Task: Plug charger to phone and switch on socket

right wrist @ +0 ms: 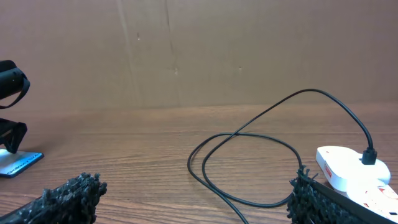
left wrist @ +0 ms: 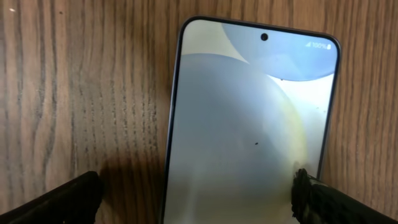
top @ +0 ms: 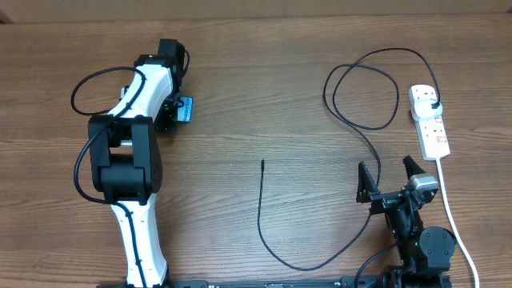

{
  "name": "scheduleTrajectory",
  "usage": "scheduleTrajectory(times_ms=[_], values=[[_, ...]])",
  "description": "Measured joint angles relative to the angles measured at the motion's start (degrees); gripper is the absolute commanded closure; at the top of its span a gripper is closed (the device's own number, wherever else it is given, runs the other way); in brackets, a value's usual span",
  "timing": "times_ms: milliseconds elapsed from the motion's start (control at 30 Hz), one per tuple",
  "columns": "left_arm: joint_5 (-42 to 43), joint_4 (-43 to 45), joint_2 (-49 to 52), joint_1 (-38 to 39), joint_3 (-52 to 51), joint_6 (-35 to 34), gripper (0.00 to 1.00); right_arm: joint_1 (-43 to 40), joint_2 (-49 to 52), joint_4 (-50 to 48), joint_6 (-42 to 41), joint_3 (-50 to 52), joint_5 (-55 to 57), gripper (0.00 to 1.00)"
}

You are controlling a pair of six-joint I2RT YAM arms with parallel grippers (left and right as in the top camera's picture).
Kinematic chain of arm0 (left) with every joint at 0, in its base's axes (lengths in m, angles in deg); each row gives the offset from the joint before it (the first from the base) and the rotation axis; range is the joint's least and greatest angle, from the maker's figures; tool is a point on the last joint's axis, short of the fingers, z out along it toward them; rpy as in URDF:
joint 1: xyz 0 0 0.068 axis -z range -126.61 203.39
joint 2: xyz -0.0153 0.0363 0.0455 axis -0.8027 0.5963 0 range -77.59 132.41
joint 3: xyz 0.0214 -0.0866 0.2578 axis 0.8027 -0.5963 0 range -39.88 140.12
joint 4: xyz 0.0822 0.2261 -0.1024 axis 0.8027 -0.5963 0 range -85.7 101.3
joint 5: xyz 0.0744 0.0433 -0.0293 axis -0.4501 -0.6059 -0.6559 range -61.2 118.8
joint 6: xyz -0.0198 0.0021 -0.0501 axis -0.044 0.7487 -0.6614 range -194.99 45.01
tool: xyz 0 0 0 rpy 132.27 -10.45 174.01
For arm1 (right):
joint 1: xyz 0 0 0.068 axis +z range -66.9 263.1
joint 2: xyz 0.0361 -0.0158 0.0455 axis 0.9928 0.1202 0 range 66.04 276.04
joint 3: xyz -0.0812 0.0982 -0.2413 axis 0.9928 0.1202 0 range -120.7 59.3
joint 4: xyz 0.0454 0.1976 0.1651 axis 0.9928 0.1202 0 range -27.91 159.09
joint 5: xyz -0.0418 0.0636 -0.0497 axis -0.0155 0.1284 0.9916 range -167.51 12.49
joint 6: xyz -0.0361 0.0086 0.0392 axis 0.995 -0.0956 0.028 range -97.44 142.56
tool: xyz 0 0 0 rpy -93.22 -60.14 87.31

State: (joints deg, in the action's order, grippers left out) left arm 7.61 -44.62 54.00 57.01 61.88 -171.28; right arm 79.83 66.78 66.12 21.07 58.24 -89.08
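The phone (left wrist: 249, 124) lies flat on the counter (top: 264, 88), its lower end between the wide-open jaws of the left pincer (left wrist: 198, 186). Its lit screen reads "100%" in the top corner. The charger (top: 260, 200) is plugged into the socket (top: 436, 136) at the right, and its free tip rests mid-counter. The right pincer (top: 390, 178) gapes empty near the socket, whose red lettering is too small to read.

bright, even light from above; the phone (left wrist: 249, 124) screen glares pale, a soft shadow darkening the table (left wrist: 62, 93) beside it.
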Motion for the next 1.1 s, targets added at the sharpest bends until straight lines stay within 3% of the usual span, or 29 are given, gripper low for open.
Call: scheduleTrajectory(times_ms=[800,1100], values=[[3.3,3.0,0.4,0.0,1.8,0.9,0.01,0.0,0.0,0.0,0.0,0.0,0.0,0.00],[4.0,3.4,1.8,-0.4,4.9,4.2,0.00,0.0,0.0,0.0,0.0,0.0,0.0,0.00]])
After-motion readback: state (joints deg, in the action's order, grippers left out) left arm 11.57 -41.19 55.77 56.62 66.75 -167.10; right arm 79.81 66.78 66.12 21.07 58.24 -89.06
